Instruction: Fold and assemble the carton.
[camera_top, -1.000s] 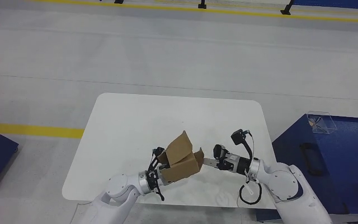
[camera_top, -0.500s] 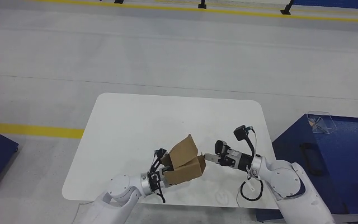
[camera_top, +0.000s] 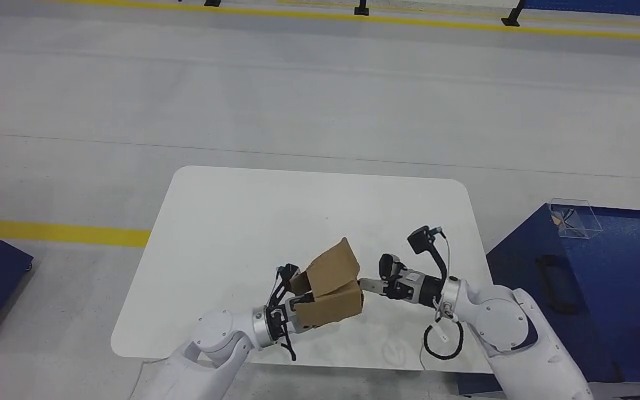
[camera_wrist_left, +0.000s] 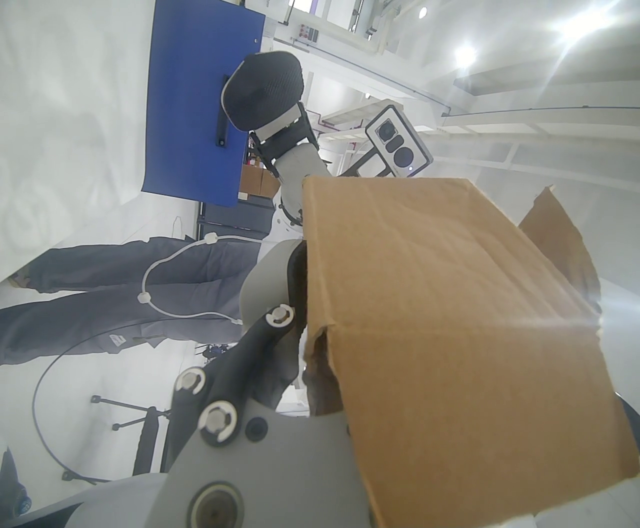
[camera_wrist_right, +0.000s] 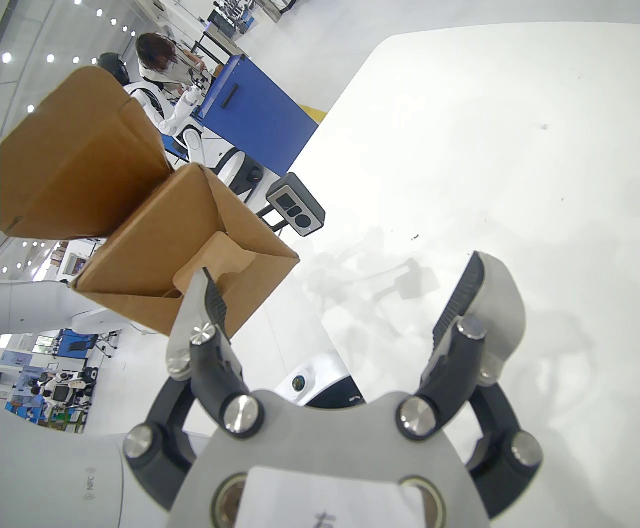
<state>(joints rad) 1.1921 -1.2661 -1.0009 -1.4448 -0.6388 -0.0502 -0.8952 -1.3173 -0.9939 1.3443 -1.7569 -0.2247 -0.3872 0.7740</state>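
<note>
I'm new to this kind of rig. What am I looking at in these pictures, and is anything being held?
A two-armed robot works at a white table. One picture looks down from above its arms; the other two come from cameras on its wrists. The left gripper is shut on a brown carton, partly folded with one flap raised, and holds it off the table. The right gripper is open, one fingertip at the carton's open end.
</note>
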